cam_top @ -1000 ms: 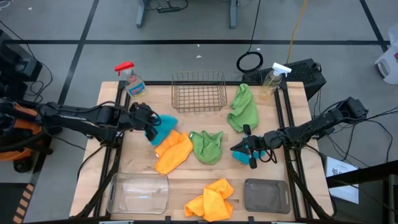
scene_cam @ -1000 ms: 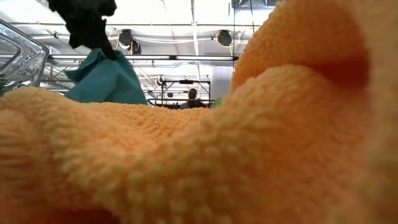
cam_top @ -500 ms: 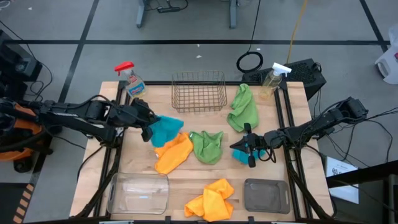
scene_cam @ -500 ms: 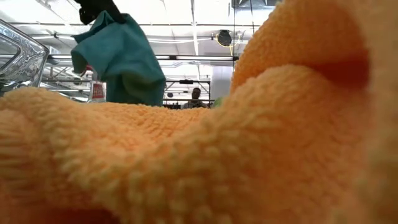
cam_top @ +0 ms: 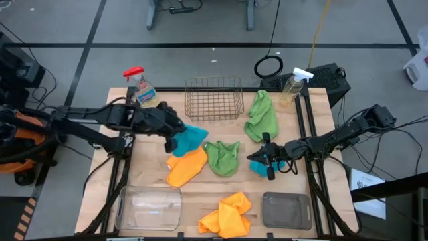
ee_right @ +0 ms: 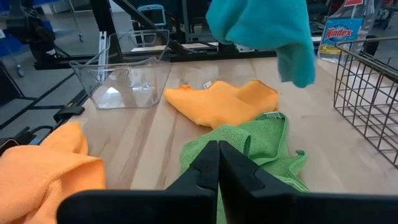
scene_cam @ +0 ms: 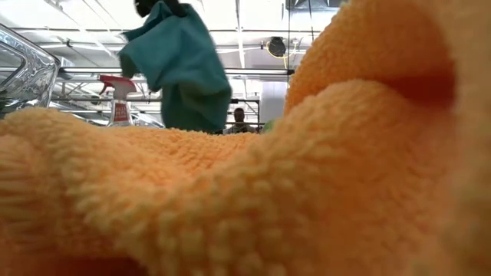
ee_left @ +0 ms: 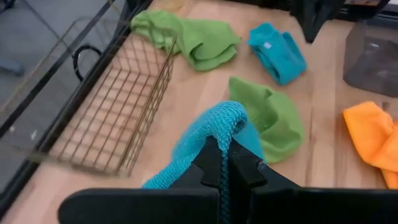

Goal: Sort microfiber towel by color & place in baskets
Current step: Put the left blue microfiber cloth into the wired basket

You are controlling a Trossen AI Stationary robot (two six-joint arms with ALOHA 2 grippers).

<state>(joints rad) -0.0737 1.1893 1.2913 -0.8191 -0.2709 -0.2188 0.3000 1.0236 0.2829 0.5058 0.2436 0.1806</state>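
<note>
My left gripper (cam_top: 172,139) is shut on a teal towel (cam_top: 192,138) above the table's left middle, over an orange towel (cam_top: 187,166). A second teal towel (cam_top: 257,167) lies flat on the table at the right, with my shut right gripper (cam_top: 266,161) just over it; whether they touch, I cannot tell. One green towel (cam_top: 223,157) lies at the centre, another (cam_top: 261,117) at the far right. A second orange towel (cam_top: 227,214) lies at the near edge. The wire basket (cam_top: 214,98) stands at the far middle, the clear bin (cam_top: 148,207) near left, the dark grey bin (cam_top: 286,209) near right. My left gripper pinches a bunched fold of the teal towel (ee_left: 222,127) between its two fingers. The fingers slant down from the table's left. The towel (scene_cam: 184,73) is lifted clear of the table and hangs slack below the fingers.
Two spray bottles stand at the far edge, one with a red trigger (cam_top: 140,87) at the left and one with a white trigger (cam_top: 294,87) at the right. The near orange towel (scene_cam: 307,192) fills most of the low view. A person (scene_cam: 239,119) shows far behind the table.
My left gripper has risen and gone toward the table's right with the teal towel, rolling its wrist. The towel has come up off the orange towel and now hangs clear.
</note>
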